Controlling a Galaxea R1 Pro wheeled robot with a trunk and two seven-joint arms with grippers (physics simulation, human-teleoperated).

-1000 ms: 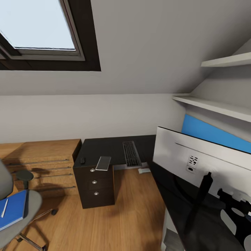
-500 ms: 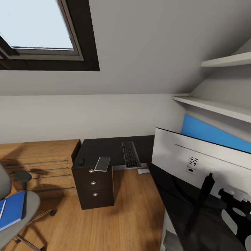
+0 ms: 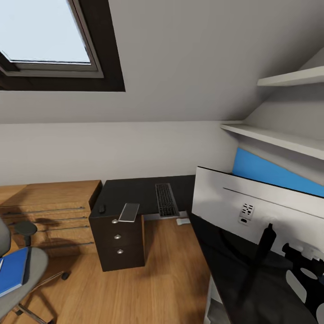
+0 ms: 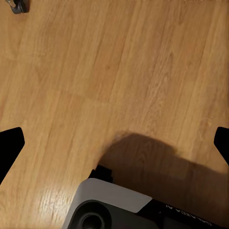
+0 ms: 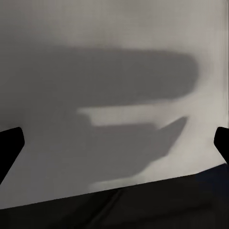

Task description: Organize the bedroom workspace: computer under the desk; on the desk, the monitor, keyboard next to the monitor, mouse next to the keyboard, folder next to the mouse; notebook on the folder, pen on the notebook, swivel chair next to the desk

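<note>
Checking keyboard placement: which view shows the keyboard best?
Head view: the keyboard lies whole on the dark desk, left of the monitor. The left wrist view faces wood floor; the right wrist view faces a pale shadowed surface.

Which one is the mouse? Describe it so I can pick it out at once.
Find the black desk under the sloped wall, beside the wooden drawers. The mouse sits near its left edge, above the drawer stack. It is the small dark rounded lump, unlike the flat grey tablet and long keyboard to its right.

Under my left arm the floor [image 4: 119, 71] is warm wood plank with a soft sheen. The bench [image 3: 135, 191] looks dark and matt — its drawer knobs [image 3: 117, 236] shiny metal — and the monitor [image 3: 234, 202] back is smooth pale plastic.
</note>
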